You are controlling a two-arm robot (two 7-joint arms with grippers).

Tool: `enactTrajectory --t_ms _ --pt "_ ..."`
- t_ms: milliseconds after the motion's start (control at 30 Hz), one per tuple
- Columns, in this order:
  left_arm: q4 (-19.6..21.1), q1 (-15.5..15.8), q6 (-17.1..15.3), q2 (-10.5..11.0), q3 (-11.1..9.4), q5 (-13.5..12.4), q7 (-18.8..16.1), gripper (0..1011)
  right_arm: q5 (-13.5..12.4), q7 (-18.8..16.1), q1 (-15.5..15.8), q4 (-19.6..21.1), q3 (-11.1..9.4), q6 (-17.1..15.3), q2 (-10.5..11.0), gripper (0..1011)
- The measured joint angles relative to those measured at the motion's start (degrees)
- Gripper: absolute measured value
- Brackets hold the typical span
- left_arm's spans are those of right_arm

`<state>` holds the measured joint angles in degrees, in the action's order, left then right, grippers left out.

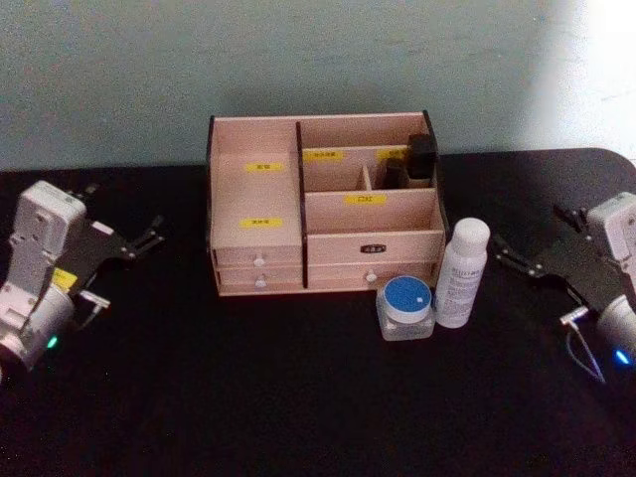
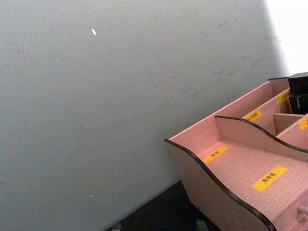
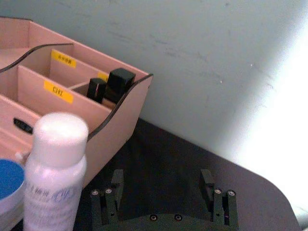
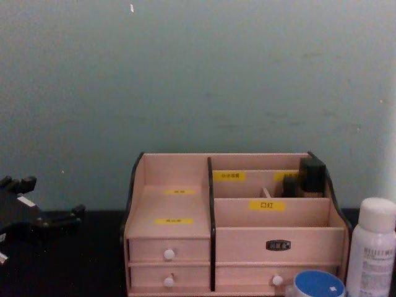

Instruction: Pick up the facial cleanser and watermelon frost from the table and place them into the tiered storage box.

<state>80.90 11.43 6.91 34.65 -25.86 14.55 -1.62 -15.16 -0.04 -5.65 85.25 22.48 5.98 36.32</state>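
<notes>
Watermelon frost, the short frosted clear jar with a white-edged round blue lid (image 1: 407, 308), stands nearest the robot on the black table (image 1: 298, 417), at about 5 o'clock from the box and just in front of its lower right drawer. It is upright and clear on its near side, so I judge it easy to reach. Touching it or just beside it, at its 2 o'clock, stands the facial cleanser, a tall white cylindrical plastic bottle with a rounded white cap and grey lettering (image 1: 462, 273). Being narrow and tall, it could tip if nudged while the jar is taken. The right gripper (image 3: 161, 179) hovers at 3 o'clock from the bottle, fingers spread wide and holding nothing, pointed past both items, toward the wall. The left gripper (image 1: 127, 224) waits well apart at 9 o'clock from the box, its fingers also spread and empty. Farther back sits the tiered storage box, a light wooden organiser with dark side trims, yellow labels and white-knobbed drawers (image 1: 338, 217). Its stepped compartments open upward, so either item can be lowered in from above. Two black boxy items (image 1: 421, 155) stand in the rear right compartment at 1 o'clock.
</notes>
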Motion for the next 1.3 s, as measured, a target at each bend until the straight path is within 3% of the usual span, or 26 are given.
enactTrajectory --t_ms 400,533,667,967,1300 --pt "0.0 0.0 0.0 0.0 0.0 0.0 0.0 1001 -1.27 -0.52 8.78 8.12 -3.46 -1.87 3.6 1000" --pt "0.0 0.0 0.0 0.0 0.0 0.0 0.0 1001 -3.06 -2.91 12.15 11.38 -4.59 -1.85 4.73 1000" --pt "0.0 0.0 0.0 0.0 0.0 0.0 0.0 1001 -4.02 -4.66 13.15 12.5 -4.75 -1.76 4.81 1000" --pt "0.0 0.0 0.0 0.0 0.0 0.0 0.0 1001 -5.72 -7.94 12.2 11.7 -3.98 -2.06 1.82 1000" --pt "0.0 0.0 0.0 0.0 0.0 0.0 0.0 1001 -5.91 -10.19 8.56 7.39 -2.95 -2.96 -3.02 1000"
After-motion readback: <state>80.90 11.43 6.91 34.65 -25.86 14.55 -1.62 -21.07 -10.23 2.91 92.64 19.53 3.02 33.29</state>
